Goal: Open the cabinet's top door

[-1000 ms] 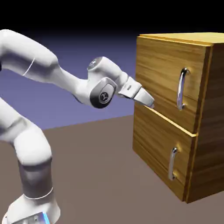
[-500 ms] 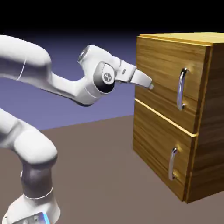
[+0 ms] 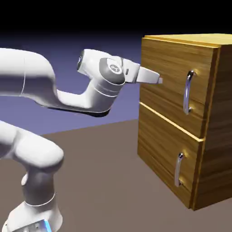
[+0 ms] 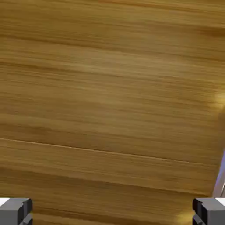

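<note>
Movement since the earlier frames: the white two-finger gripper (image 3: 159, 80) had risen from the level of the seam between the two door panels to the upper panel's mid-height and levelled out, its tip now pointing horizontally at the wood. Item: boxy light-brown wood-grain cabinet (image 3: 213, 136), standing on the brown counter (image 3: 99, 181) at the exterior view's right, both panels flush and shut. Item: the top door (image 3: 167, 86), the larger upper panel, carrying a long curved silver vertical handle (image 3: 187, 92) near its right edge. The gripper sat near the door's left part, well short of that handle; contact with the wood could not be judged. Jaws: spread wide, the two grey fingertips (image 4: 15, 211) at opposite bottom corners of the hand view with nothing between them. That view was filled with wood grain, a sliver of silver at its right edge, probably the handle. Judgement: the level, open pose suited a sideways approach to straddle the handle; task not yet begun on the door itself.
</note>
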### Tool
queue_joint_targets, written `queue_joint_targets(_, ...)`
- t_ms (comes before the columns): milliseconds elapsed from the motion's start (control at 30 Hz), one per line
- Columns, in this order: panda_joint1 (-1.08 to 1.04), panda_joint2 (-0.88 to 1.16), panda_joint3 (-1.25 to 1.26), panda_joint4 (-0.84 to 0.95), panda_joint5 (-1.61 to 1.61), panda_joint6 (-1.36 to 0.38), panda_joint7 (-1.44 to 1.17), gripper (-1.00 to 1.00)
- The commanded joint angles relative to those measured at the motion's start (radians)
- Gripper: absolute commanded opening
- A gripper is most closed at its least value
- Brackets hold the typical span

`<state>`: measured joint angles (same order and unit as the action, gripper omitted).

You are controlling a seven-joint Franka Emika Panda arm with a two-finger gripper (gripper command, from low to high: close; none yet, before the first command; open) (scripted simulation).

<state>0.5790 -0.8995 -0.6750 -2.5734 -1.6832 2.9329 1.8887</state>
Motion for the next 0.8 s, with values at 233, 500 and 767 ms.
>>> queue_joint_targets(233,0.117,-0.068,-0.140,0.049,-0.348,-0.022,0.237,1.00)
queue_joint_targets(500,0.234,-0.136,-0.279,0.098,-0.696,-0.043,0.475,1.00)
queue_joint_targets(767,0.352,-0.204,-0.419,0.147,-1.044,-0.065,0.712,1.00)
